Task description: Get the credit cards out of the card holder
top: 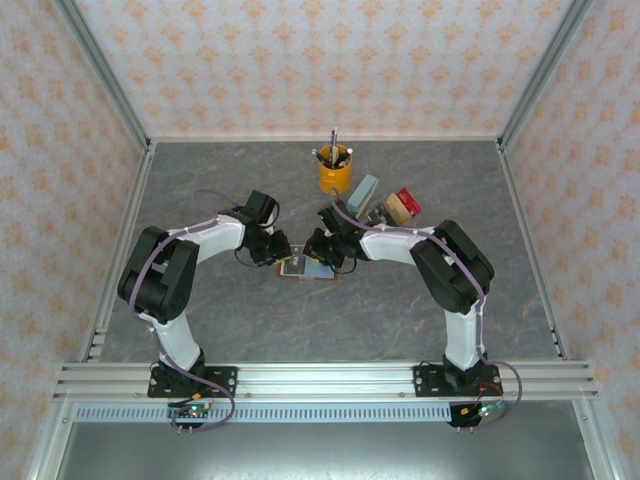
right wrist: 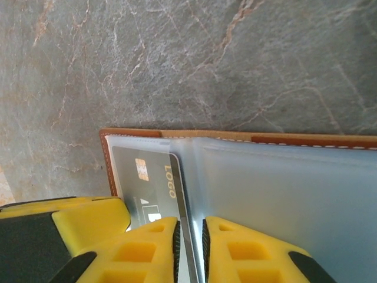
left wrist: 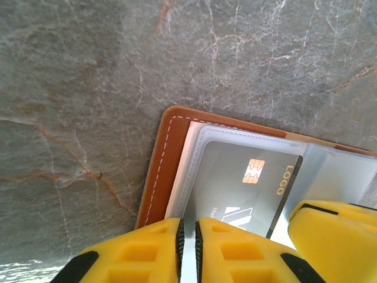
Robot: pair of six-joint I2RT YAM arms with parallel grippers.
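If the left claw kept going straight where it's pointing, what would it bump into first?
The left gripper points at the open card holder. It would first meet the clear sleeve over the dark grey card, seemingly right at its fingertips, though depth is hard to judge.

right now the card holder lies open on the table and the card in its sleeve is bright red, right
Not quite: the card holder does lie open on the table, but the card in its clear sleeve is dark grey with a gold chip, not red. The left wrist view shows it.
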